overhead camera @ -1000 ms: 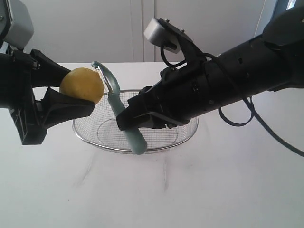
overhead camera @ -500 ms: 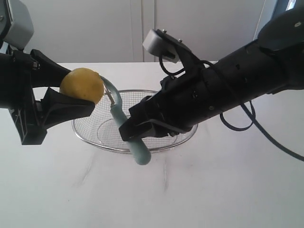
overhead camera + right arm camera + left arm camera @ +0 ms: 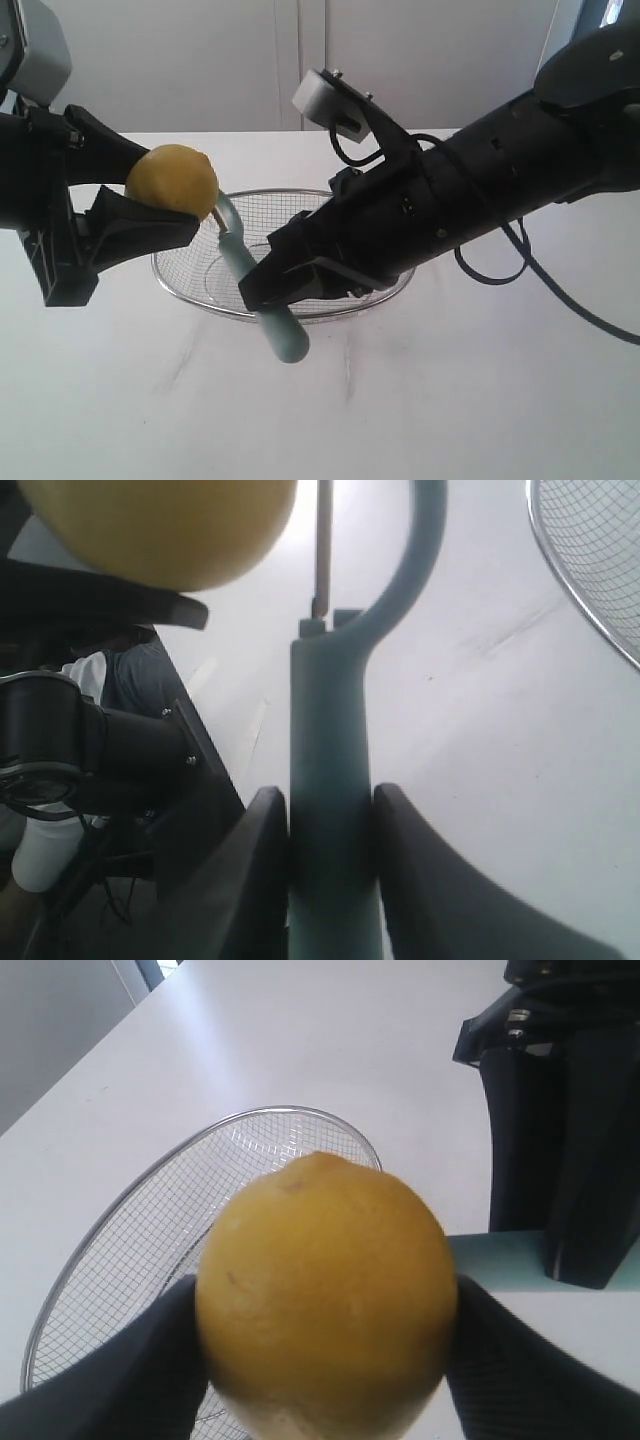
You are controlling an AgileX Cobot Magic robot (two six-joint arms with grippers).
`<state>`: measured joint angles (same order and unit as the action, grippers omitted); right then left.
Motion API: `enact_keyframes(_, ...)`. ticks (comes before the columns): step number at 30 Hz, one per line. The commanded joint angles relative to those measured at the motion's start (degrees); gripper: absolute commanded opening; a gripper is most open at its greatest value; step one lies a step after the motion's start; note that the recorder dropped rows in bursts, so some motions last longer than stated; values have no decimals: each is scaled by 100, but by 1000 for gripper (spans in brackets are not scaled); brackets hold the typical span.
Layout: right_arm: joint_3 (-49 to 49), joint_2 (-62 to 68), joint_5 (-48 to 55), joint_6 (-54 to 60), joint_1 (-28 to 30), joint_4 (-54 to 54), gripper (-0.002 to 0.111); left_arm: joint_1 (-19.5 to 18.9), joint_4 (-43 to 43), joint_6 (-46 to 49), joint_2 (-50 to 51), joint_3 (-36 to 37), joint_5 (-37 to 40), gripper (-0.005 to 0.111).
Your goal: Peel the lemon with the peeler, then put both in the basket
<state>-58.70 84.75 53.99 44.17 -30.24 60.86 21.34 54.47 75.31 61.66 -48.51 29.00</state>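
Note:
My left gripper [image 3: 165, 200] is shut on the yellow lemon [image 3: 172, 181], holding it in the air at the left, above the near-left rim of the wire basket [image 3: 350, 215]. In the left wrist view the lemon [image 3: 325, 1295] sits squeezed between both black fingers [image 3: 130, 1370]. My right gripper [image 3: 268, 284] is shut on the teal peeler [image 3: 272, 325]; its handle [image 3: 330, 780] runs between both fingers. The peeler's curved head [image 3: 228, 218] lies just under the lemon's right side; whether the blade touches the lemon I cannot tell.
The basket [image 3: 110, 1260] rests on a white table [image 3: 400, 400] and holds nothing. The right arm reaches across the basket from the right. A pale wall with cabinet doors [image 3: 300, 60] stands behind the table.
The right gripper has drawn the peeler down: its head dropped from above the lemon's right side to below it. The left gripper and lemon stayed still.

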Motion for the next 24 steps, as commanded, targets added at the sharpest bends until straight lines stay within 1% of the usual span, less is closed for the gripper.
enact_keyframes(1, -5, -13, 36, 100, -3, 94, 0, -22, 159, -29, -30, 7, 56, 0)
enact_keyframes(9, -5, -291, -173, 26, 7, -42, 0, -22, 159, -29, -30, 7, 56, 0)
enact_keyframes(16, -5, -422, -588, -496, 7, -546, 0, -22, 159, -29, -30, 7, 56, 0)
enact_keyframes(24, -5, -426, -820, -546, 7, -560, 0, -22, 159, -29, -30, 7, 56, 0)
